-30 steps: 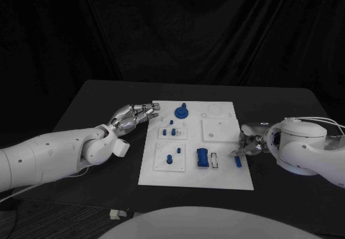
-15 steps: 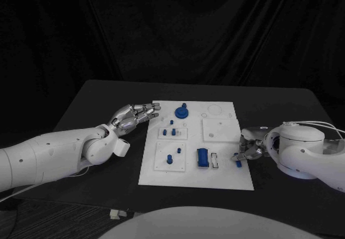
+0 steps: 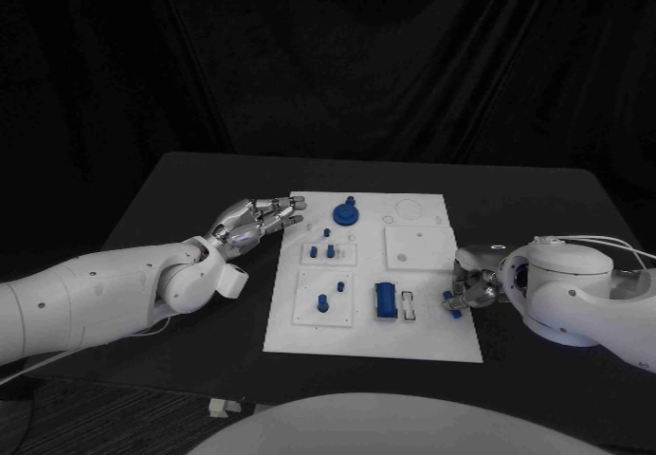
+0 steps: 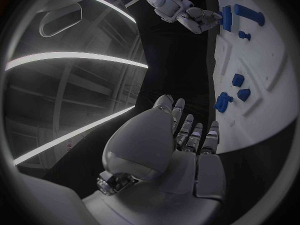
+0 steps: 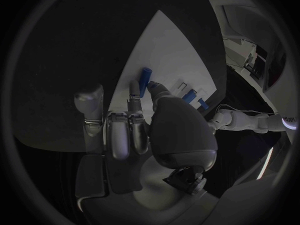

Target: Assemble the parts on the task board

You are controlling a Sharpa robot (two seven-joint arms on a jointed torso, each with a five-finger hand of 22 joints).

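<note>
the task board is white on a black table. the parts are blue — one blue piece sits at the silver right hand. the left hand is silver too — both arms white.

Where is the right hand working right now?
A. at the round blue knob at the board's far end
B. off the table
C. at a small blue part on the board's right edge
C: the right hand touches a small blue part at the task board's right edge.

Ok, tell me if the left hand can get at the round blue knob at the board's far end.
Probably yes. The left hand hovers open beside the board, just left of the knob, with nothing between them.
</note>
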